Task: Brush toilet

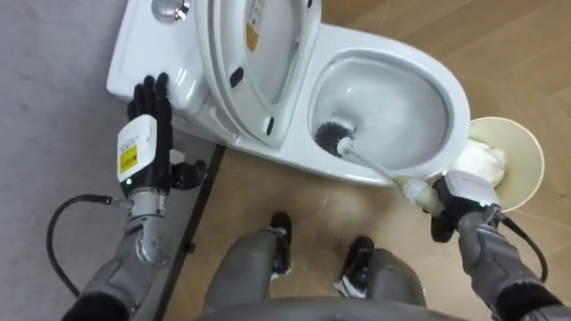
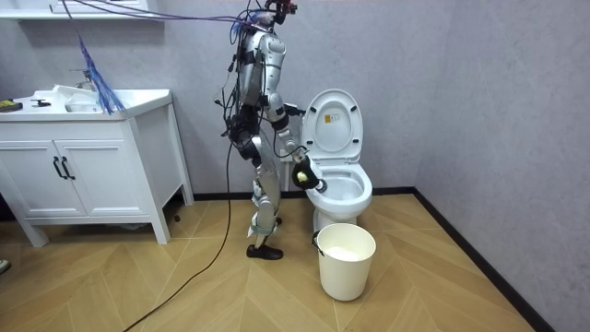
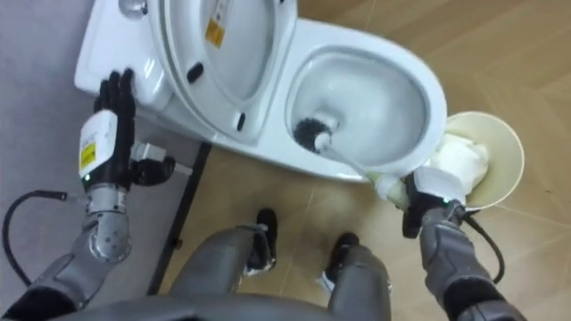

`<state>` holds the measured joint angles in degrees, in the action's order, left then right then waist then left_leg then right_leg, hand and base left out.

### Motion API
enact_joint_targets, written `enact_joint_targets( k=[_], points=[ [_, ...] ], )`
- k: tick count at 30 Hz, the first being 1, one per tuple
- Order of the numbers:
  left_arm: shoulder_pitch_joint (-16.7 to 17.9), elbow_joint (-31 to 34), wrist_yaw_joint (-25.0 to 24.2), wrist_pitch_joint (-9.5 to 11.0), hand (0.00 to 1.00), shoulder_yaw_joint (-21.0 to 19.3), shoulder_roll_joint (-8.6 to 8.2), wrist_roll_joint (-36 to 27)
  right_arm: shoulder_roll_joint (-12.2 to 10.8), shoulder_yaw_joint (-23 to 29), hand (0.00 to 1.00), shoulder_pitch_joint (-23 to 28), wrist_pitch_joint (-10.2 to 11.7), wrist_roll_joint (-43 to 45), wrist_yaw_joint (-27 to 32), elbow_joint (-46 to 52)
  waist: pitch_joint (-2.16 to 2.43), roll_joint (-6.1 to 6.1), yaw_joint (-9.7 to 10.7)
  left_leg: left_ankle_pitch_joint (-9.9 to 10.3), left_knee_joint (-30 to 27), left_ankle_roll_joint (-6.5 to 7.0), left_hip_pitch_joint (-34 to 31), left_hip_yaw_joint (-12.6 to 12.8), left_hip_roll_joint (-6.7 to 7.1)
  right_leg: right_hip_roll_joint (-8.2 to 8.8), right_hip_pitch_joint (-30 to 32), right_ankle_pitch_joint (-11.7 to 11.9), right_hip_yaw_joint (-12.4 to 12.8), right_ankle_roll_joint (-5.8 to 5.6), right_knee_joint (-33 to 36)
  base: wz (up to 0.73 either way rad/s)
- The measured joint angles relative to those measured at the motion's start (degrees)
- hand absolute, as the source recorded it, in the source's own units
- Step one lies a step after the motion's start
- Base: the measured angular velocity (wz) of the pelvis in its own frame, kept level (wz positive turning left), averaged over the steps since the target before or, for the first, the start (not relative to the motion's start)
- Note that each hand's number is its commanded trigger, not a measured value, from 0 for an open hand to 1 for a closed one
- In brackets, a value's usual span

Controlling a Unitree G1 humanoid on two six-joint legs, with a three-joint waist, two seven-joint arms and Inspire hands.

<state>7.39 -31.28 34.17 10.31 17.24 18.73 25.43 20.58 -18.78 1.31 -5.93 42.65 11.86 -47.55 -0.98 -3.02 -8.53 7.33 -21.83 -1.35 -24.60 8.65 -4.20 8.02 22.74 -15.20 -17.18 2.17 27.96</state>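
Toilet brush [image 1: 335,136]: 1, its dark bristle head down inside the bowl and its handle slanting out over the rim.
Toilet [image 1: 455,94]: 1, with seat and lid raised.
Right robot hand [image 1: 457,201]: fingers curled round the brush handle's end.
Left robot hand [image 1: 147,111]: fingers straight, by the tank's side, holding nothing.
Bucket [image 1: 528,147]: 1, just beside the bowl, with white stuff inside.
Robot hands: 2.
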Motion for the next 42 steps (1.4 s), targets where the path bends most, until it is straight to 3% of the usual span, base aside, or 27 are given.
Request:
enact_joint_targets(
  k=[2,4,6,7,8,10,11,14,18,25,31,37,41,42],
  points=[
    [3.2,-0.8,-2.0,-0.5,0.0,-2.4,-0.12,-2.2,-0.4,0.7,1.0,2.2,0.7,-0.4,-0.1,0.1,0.53,0.69,0.6,-0.1,1.7,-0.15,3.7,0.1,0.05,-0.32,-3.8,-0.1,-0.2,-0.18,-2.1,-0.07],
    [5.9,-1.6,-3.6,-0.7,0.0,-4.3,-0.2,-5.7,-0.9,2.0,1.0,4.1,1.1,-1.8,-0.2,0.0,0.61,1.64,0.7,-0.1,3.1,-0.22,6.9,0.1,0.08,-0.68,-7.1,-0.1,-0.2,-0.32,-3.8,0.0],
    [8.6,-4.1,-5.7,-2.4,0.0,-6.9,-0.45,-9.8,-1.4,3.3,1.0,5.8,1.2,-3.4,-0.4,0.0,0.71,2.85,0.9,-0.2,4.4,-0.24,9.8,0.1,0.04,-1.21,-10.2,0.0,-0.5,-0.51,-6.1,0.03],
    [10.1,-6.3,-6.6,-4.4,0.0,-8.8,-0.85,-12.0,-2.1,5.0,1.0,7.0,1.2,-5.2,-0.4,0.3,0.96,3.36,1.2,-0.2,4.7,-0.29,11.2,0.1,-0.02,-1.55,-12.1,0.0,-0.6,-0.62,-7.4,0.12],
    [11.7,-7.1,-7.2,-6.2,0.0,-11.2,-1.52,-14.3,-2.7,7.0,1.0,8.0,1.2,-7.5,-0.5,1.1,0.92,4.21,2.1,-0.1,4.6,-0.35,12.1,0.0,-0.02,-1.66,-13.8,0.0,-1.2,-0.69,-8.5,0.2],
    [14.2,-7.9,-7.8,-7.5,0.0,-13.3,-2.48,-17.1,-2.9,9.7,1.0,9.3,1.6,-10.0,-0.2,2.7,0.63,5.2,3.2,0.0,4.9,-0.59,13.1,-0.1,-0.01,-2.07,-16.2,0.1,-2.0,-1.01,-10.1,0.34],
    [15.5,-8.8,-8.3,-7.6,0.0,-15.4,-3.77,-18.1,-3.0,11.7,1.0,10.0,2.0,-11.2,0.1,2.8,0.42,5.65,3.2,0.2,5.7,-0.86,14.6,-0.1,0.02,-2.28,-17.7,0.2,-2.1,-1.15,-11.2,0.25],
    [18.2,-10.0,-8.5,-8.0,0.0,-19.3,-6.63,-21.7,-3.5,15.7,1.0,12.4,2.8,-12.1,1.5,3.5,0.47,5.98,3.7,0.9,6.8,-1.54,18.3,-0.1,0.36,-2.61,-22.7,0.2,-2.9,-1.86,-14.1,0.16],
    [18.7,-10.5,-8.4,-8.5,0.0,-21.3,-7.33,-25.0,-4.6,17.7,1.0,14.0,2.9,-13.4,1.8,3.8,0.65,6.4,3.7,0.9,8.5,-1.53,21.5,-0.1,0.83,-2.59,-25.7,0.1,-2.8,-2.12,-15.4,0.02],
    [17.8,-18.4,-8.1,-8.8,0.0,-28.0,-9.14,-33.8,-6.7,22.5,1.0,16.9,4.0,-20.5,2.0,2.8,0.75,6.02,5.2,1.2,11.7,-1.89,27.6,0.7,0.97,-3.15,-29.2,0.2,1.4,-2.38,-16.4,-0.26],
    [16.8,-22.3,-8.2,-9.1,0.0,-33.0,-9.58,-33.9,-8.6,29.7,1.0,17.2,4.8,-23.2,6.3,2.6,0.78,6.11,7.5,1.4,12.5,-2.15,29.9,1.8,0.88,-3.6,-29.9,0.2,3.8,-2.37,-16.3,-0.21],
    [15.2,-23.0,-11.3,-9.1,0.0,-32.8,-9.81,-33.0,-10.0,31.3,1.0,18.1,6.1,-25.4,8.3,1.3,0.8,5.15,8.6,2.7,12.6,-2.3,31.5,3.9,0.25,-4.16,-30.1,0.2,6.3,-2.43,-16.4,-0.2],
    [13.4,-23.2,-12.5,-10.1,0.0,-32.6,-10.1,-26.4,-10.4,31.3,1.0,17.8,6.1,-25.1,9.7,-4.0,1.1,4.66,9.7,3.0,12.8,-2.4,32.3,4.9,0.08,-4.39,-30.2,0.5,7.7,-2.64,-16.3,-0.17],
    [13.3,-23.2,-12.7,-10.1,0.0,-32.5,-10.12,-25.2,-10.7,31.3,0.06,17.8,6.1,-25.1,9.8,-4.5,1.09,4.66,10.0,3.0,12.8,-2.39,32.3,5.0,0.07,-4.4,-30.2,0.6,7.7,-2.64,-16.3,-0.05]
  ],
)
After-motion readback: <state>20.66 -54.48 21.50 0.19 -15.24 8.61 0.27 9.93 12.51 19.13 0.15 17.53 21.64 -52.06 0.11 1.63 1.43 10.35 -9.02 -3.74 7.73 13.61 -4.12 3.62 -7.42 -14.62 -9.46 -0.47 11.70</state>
